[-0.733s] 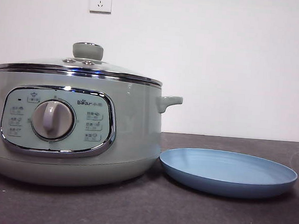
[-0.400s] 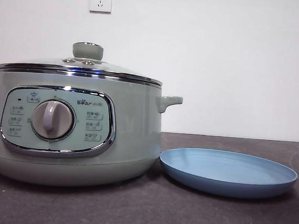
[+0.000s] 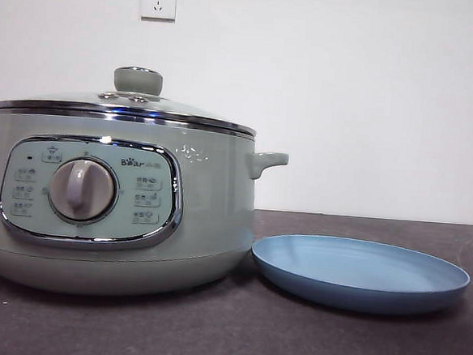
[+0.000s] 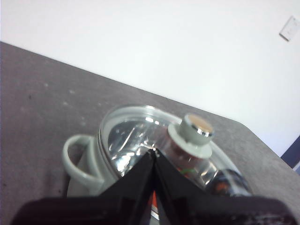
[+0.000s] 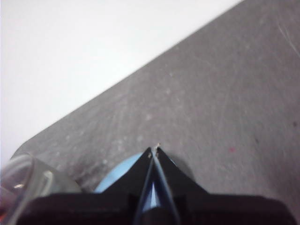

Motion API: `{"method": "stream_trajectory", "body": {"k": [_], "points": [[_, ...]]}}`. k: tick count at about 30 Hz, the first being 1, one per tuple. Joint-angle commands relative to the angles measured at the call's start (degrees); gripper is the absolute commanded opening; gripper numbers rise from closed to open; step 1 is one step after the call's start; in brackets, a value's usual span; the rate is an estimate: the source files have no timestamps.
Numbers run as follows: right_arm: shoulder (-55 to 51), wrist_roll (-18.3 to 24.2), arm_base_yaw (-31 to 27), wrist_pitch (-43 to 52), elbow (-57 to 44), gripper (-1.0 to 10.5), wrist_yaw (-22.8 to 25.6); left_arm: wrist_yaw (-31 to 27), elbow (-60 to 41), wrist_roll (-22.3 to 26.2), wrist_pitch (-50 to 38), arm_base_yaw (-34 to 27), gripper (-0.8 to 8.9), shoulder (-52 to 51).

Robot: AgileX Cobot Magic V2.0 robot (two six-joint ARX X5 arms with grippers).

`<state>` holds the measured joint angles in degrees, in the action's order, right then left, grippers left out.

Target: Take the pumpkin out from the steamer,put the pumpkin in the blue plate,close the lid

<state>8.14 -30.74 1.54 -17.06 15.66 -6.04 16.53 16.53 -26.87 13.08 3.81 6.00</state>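
The sage-green steamer (image 3: 112,209) stands at the left of the front view with its glass lid (image 3: 128,105) on, knob (image 3: 138,80) on top. The blue plate (image 3: 360,271) lies right of it, empty. In the left wrist view my left gripper (image 4: 153,152) hangs shut above the lid (image 4: 136,136), short of the knob (image 4: 196,130). Through the glass an orange-red patch of the pumpkin (image 4: 180,152) shows dimly. My right gripper (image 5: 154,150) is shut above the plate (image 5: 119,176), holding nothing.
Dark grey tabletop (image 3: 234,332) stretches in front of the pot and plate. A white wall with two sockets (image 3: 158,1) stands behind. The steamer's side handle (image 3: 268,161) sticks out toward the plate.
The picture has shifted very slightly; the steamer, lid and plate stay where they were. No arm shows in the front view.
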Motion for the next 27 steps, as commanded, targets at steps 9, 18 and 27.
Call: {"method": "stream_trajectory", "body": {"k": [9, 18, 27], "points": [[18.3, 13.7, 0.1, -0.2, 18.9, 0.0, -7.0, 4.7, 20.4, 9.8, 3.3, 0.0, -0.05, 21.0], [32.8, 23.6, 0.1, -0.6, 33.1, 0.5, -24.9, 13.9, 37.2, 17.6, 12.9, 0.0, 0.11, 37.0], [38.3, 22.7, 0.2, -1.8, 36.6, 5.7, -26.7, 14.1, 41.7, 18.6, 15.0, 0.3, 4.51, 42.0]]}}
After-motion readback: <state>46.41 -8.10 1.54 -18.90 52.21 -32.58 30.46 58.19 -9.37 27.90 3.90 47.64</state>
